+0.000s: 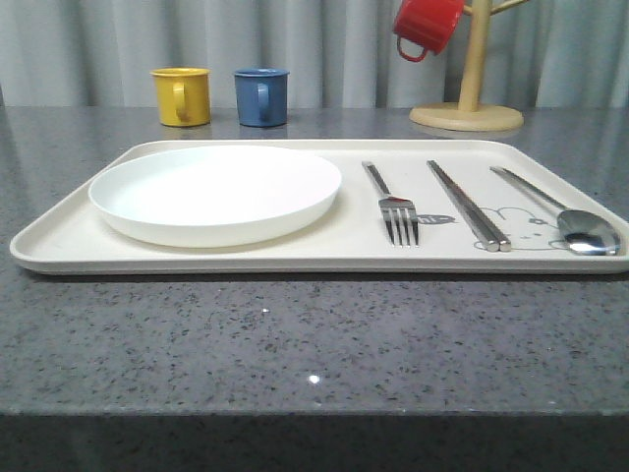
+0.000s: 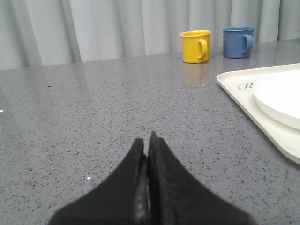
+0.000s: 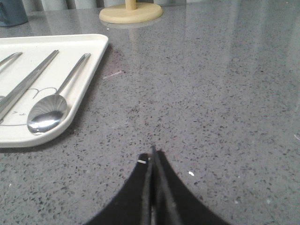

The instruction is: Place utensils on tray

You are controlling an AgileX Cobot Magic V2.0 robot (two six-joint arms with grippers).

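On the tray, fork, chopsticks, spoon; both tools pressed together, apart.

On the tray, fork, chopsticks, spoon lie right of the plate.

Staged kitchen-style test setup, speckled grey stone countertop, plain grey curtain backdrop, wooden mug tree w/ red mug, cream plastic tray w/ cutlery

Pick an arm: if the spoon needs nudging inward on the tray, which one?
Right. The shiny long-handled metal spoon lies at the cream rectangular plastic tray's right edge, close to the shut right tool; the shut left tool sits beyond the round white plate.
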